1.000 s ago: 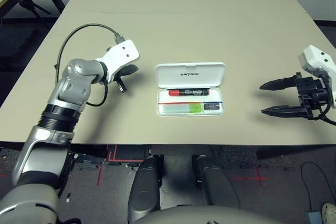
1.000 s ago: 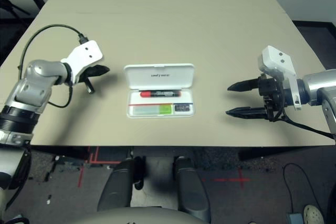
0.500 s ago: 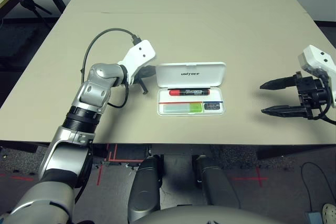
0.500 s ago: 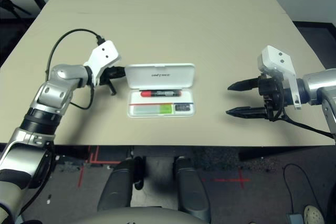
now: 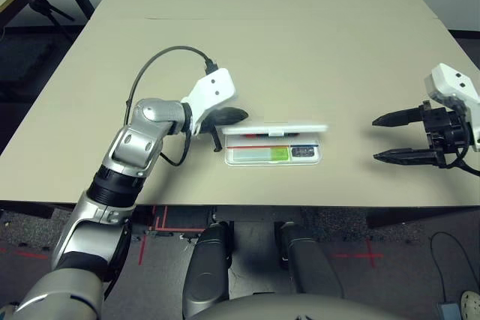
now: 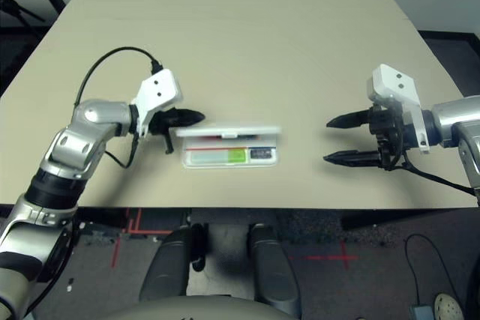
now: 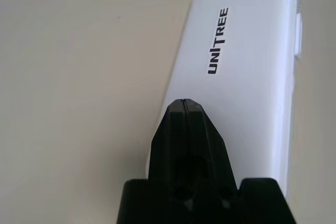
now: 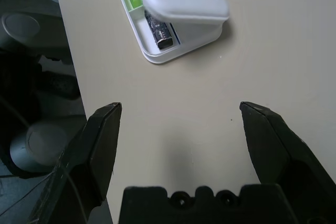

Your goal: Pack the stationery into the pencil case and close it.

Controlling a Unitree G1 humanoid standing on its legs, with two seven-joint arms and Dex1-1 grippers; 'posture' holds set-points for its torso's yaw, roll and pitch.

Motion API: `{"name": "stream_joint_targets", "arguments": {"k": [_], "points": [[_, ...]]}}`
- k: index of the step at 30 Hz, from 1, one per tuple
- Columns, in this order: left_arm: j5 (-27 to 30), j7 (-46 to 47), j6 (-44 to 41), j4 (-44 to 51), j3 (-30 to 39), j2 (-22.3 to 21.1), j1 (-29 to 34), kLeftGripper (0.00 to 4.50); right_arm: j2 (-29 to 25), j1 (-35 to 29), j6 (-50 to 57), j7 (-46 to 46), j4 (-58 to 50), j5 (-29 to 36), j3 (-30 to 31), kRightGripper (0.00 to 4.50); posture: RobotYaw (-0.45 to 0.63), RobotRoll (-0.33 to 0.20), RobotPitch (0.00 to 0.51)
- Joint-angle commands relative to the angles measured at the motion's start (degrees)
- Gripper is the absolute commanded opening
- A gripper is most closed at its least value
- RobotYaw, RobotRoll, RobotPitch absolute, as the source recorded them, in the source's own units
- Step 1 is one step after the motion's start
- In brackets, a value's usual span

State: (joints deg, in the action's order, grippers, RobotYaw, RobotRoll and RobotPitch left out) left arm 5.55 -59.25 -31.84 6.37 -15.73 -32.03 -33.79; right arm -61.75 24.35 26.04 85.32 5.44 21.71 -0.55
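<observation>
**Case lid half lowered over the tray**

The pencil case [image 5: 274,144] is seen at the table's [image 5: 300,43] centre, its lid tilted partway down over the tray. The green highlighter [image 5: 279,154] and the dark clip [image 8: 159,31] are seen inside. At the case's 9 o'clock end, the left gripper [image 7: 183,102], fingers pressed together, is set against the lid. At 3 o'clock, well apart, the right gripper [image 5: 388,138] is held spread.

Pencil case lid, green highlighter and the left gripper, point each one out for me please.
pencil case lid [image 7: 247,61]: left wrist view, on its white top beside the lettering.
green highlighter [image 5: 259,155]: left eye view, on its middle, inside the tray.
left gripper [image 6: 196,117]: right eye view, at the fingertips.
</observation>
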Motion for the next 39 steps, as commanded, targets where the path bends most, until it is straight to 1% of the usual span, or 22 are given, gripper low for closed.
{"name": "stream_joint_targets", "arguments": {"k": [1,8,13,20,21,25,26,27,28,29,30,33,36,38,39], "points": [[0.43,-1.24,-0.24,1.34,-3.11,0.18,1.56,0.04,0.17,0.73,-0.62,0.58,0.68,-0.68,1.08,4.50,0.02,0.000,0.167],[-1.39,-0.67,1.56,-0.92,-7.25,1.57,1.70,0.04,0.22,0.94,-0.86,0.60,0.77,-1.13,1.64,4.50,0.01,0.000,0.169],[-2.99,-1.39,3.03,-2.90,-9.38,0.97,1.75,0.04,-0.06,0.85,-0.94,0.44,0.68,-1.35,1.89,4.50,0.01,0.000,0.170],[-3.49,-1.58,4.42,-5.04,-10.55,0.71,3.21,0.04,0.36,0.69,-0.82,-0.19,0.42,-1.54,2.10,4.50,0.00,0.000,0.172],[-3.48,-1.48,4.64,-5.11,-10.48,0.67,3.42,0.04,0.53,0.71,-0.96,-0.37,0.48,-1.59,2.11,4.50,0.00,0.000,0.174],[-0.07,1.54,5.87,-3.61,-4.73,2.41,4.88,0.04,3.11,1.80,-2.28,-2.91,1.82,-1.23,0.91,4.50,0.00,0.000,0.177],[1.16,2.59,5.98,-3.20,-2.63,3.07,5.39,0.04,4.82,2.42,-2.75,-4.44,2.47,-0.54,-0.08,4.50,0.00,0.000,0.179],[2.04,3.38,6.06,-2.90,-1.16,3.52,5.76,0.40,6.08,2.88,-3.12,-5.56,2.96,-0.06,-0.81,4.50,0.00,0.000,0.179],[3.09,4.64,6.41,-2.82,0.89,4.26,6.18,0.64,7.99,3.57,-3.92,-7.35,3.93,0.50,-1.93,4.50,0.00,0.000,0.179],[3.90,6.47,7.47,-3.17,3.31,5.11,6.58,0.99,10.20,4.34,-4.80,-9.50,5.24,1.01,-3.21,4.50,0.00,0.000,0.179],[4.29,7.63,8.21,-3.44,4.84,5.67,6.83,1.38,11.60,4.82,-5.39,-10.81,6.11,1.23,-4.03,4.50,0.01,0.000,0.183],[7.87,12.41,9.54,-5.31,12.88,8.08,7.64,2.50,17.41,6.29,-9.02,-17.74,10.40,1.48,-7.63,4.50,0.02,0.000,0.183],[9.97,16.73,11.68,-8.85,19.88,8.65,7.19,3.72,21.10,7.15,-12.59,-23.34,14.34,0.59,-9.94,4.50,0.02,0.000,0.183],[11.10,20.59,13.59,-12.43,25.42,8.17,5.97,4.46,23.21,8.27,-16.11,-28.24,18.23,-0.74,-11.24,4.50,0.02,0.000,0.182],[11.39,21.53,14.29,-13.54,26.72,8.00,5.55,4.46,23.71,8.73,-17.28,-29.51,19.52,-1.17,-11.50,4.50,0.03,0.000,0.182]]}}
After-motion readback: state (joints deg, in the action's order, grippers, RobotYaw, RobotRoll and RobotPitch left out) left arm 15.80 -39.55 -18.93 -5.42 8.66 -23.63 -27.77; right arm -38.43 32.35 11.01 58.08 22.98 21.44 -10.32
